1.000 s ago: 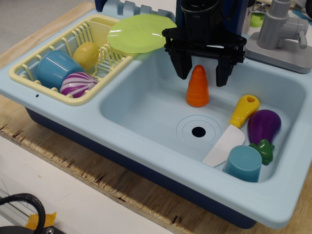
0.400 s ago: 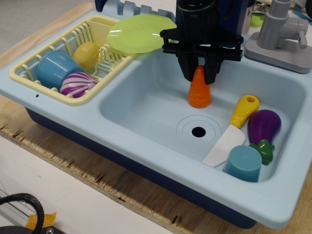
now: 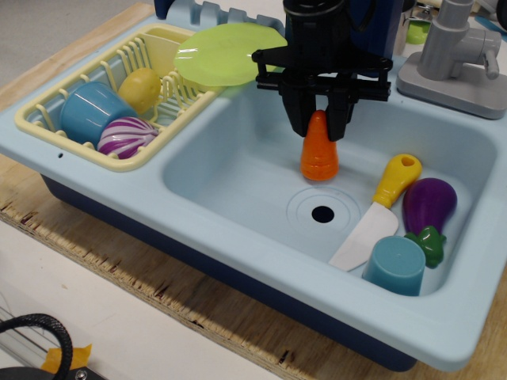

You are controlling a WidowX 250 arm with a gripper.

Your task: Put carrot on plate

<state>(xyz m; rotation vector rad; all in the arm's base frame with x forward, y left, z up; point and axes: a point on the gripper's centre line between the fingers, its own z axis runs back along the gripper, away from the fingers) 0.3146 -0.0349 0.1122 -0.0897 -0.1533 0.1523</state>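
Carrot (image 3: 320,155) between end effector (image 3: 318,123) fingers

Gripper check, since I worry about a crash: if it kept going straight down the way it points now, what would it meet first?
The gripper, pointing down and shut on the carrot, would likely press the carrot's flat base onto the sink floor just behind the drain. Depth is hard to judge from this single view.
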